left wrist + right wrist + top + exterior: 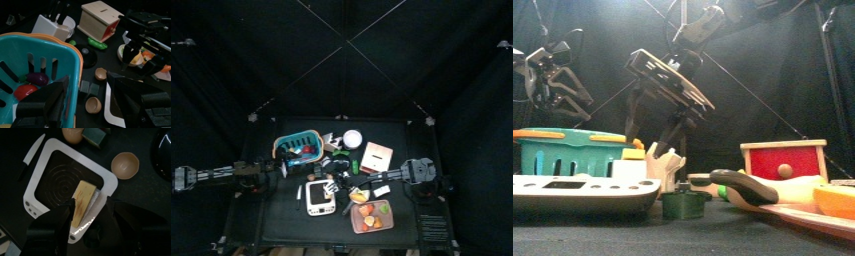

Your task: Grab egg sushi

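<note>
Right hand [85,235] is spread wide and hanging right over the egg sushi [84,203], which lies on the white toy stove. Its long axis runs straight in between the jaws. Left hand [87,102], also spread, is off by the teal basket [33,55], so the right's nearer.

The egg sushi [85,203] lies on the white toy stove with open surface around it. 1 small wooden bowl [125,164] sits just beside the stove's edge.
</note>
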Controlling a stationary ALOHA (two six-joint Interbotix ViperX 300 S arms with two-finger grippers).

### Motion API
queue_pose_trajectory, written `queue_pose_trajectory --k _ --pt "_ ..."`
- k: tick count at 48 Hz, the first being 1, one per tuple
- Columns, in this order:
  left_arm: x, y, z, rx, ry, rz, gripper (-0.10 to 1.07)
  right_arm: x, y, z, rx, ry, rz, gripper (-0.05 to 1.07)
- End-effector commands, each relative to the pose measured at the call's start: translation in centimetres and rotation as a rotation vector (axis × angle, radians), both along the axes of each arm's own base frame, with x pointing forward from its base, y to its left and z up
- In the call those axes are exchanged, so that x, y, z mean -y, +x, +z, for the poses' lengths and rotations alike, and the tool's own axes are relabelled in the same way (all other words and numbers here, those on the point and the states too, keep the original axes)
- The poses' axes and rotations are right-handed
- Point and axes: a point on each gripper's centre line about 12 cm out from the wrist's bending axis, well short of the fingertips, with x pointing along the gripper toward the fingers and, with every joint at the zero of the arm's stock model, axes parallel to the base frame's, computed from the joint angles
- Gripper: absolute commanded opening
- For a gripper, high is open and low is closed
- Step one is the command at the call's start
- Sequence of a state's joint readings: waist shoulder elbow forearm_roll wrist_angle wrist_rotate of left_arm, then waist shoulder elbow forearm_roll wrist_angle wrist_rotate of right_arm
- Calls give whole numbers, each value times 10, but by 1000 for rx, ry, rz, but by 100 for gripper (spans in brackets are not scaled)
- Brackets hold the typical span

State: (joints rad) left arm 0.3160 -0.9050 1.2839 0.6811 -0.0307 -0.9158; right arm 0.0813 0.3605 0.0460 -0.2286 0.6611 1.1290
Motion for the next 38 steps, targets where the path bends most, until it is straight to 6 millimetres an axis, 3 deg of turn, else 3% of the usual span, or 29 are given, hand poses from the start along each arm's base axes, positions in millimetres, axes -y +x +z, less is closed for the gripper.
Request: queue_pose_trajectory --k 1,10,23,38 --pt "-1 2 4 10 1 -1 95 -1 6 18 45 6 1 94" --pt "0 1 1 4 -1 -1 95 -2 10 9 8 2 -2 104" --pt "0 1 1 4 -1 -1 95 3 12 -6 -72 -18 -20 104" --pt "0 1 0 0 -2 1 95 -1 22 -3 -56 -23 -7 104"
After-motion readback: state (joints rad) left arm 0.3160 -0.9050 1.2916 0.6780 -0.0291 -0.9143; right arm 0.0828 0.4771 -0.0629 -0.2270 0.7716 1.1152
